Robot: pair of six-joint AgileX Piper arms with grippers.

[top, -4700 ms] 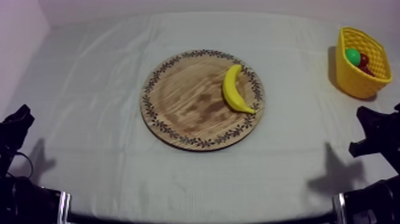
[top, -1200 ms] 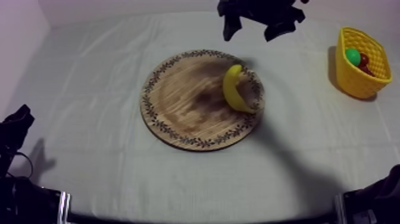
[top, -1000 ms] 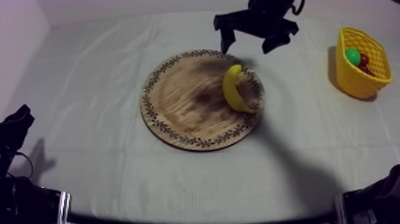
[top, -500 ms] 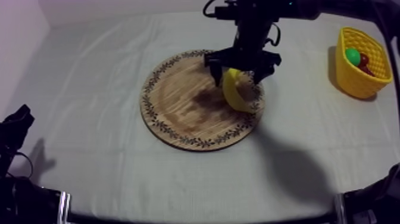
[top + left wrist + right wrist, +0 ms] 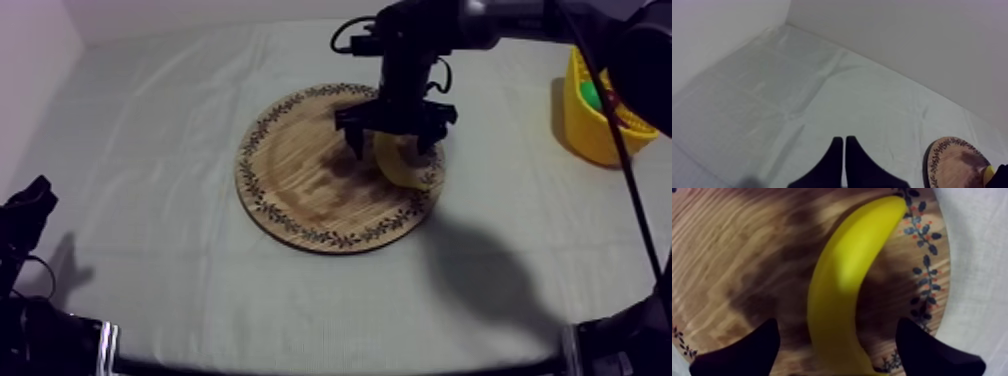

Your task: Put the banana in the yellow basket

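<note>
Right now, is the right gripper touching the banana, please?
Apart. The right wrist view shows wooden board between the banana and each finger of the right gripper.

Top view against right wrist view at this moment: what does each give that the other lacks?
Top view: the yellow basket off to my right, and my left gripper resting low at its side. Right wrist view: my right gripper open, one finger on each side of the banana. Both: the banana lying on the wooden board.
</note>
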